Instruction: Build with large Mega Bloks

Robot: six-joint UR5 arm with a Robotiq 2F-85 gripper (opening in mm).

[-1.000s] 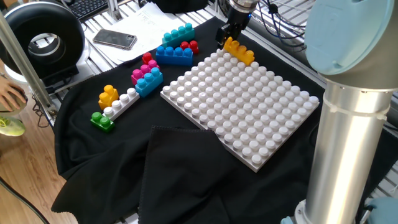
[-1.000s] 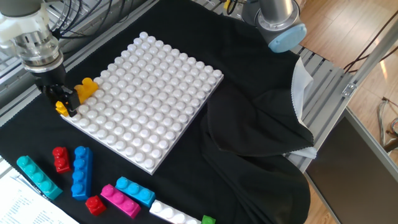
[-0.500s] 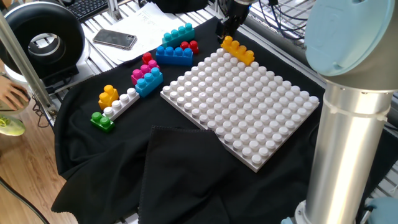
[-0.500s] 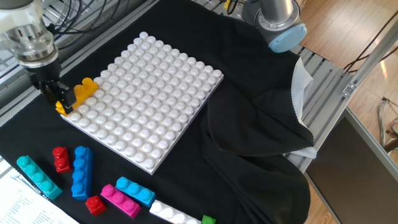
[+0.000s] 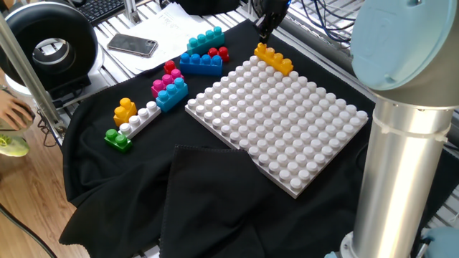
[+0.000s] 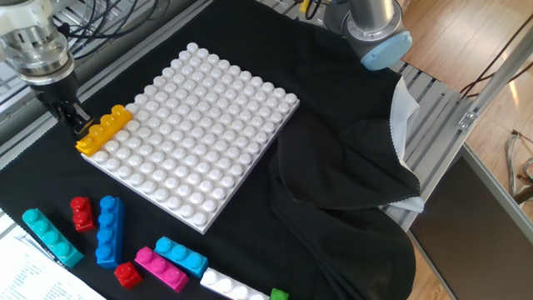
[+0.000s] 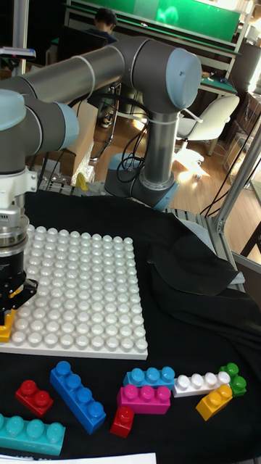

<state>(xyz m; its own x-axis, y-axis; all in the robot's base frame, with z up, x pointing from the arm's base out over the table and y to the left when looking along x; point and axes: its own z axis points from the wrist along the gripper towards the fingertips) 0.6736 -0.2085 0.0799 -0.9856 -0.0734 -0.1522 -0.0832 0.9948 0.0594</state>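
Note:
An orange-yellow brick (image 5: 275,59) sits pressed on the far corner edge of the white baseplate (image 5: 280,118), also seen as the orange-yellow brick (image 6: 104,132) (image 7: 6,330). My gripper (image 5: 264,29) (image 6: 72,115) (image 7: 14,293) hangs just above its end, nearly shut and holding nothing. The other large Mega Bloks lie loose on the black cloth beside the plate: teal (image 5: 206,37), blue (image 5: 201,63), red (image 5: 219,52), pink (image 5: 166,82), light blue (image 5: 172,94), white (image 5: 142,118), green (image 5: 117,138) and a small orange-yellow one (image 5: 125,109).
A phone (image 5: 133,45) and a black round device (image 5: 50,46) lie beyond the cloth at the left. The arm's grey column (image 5: 401,165) stands at the right of the plate. A person's hand (image 5: 11,109) shows at the left edge.
My gripper let go of the orange-yellow brick and rose off it. The brick now rests on the baseplate's edge with its whole length showing.

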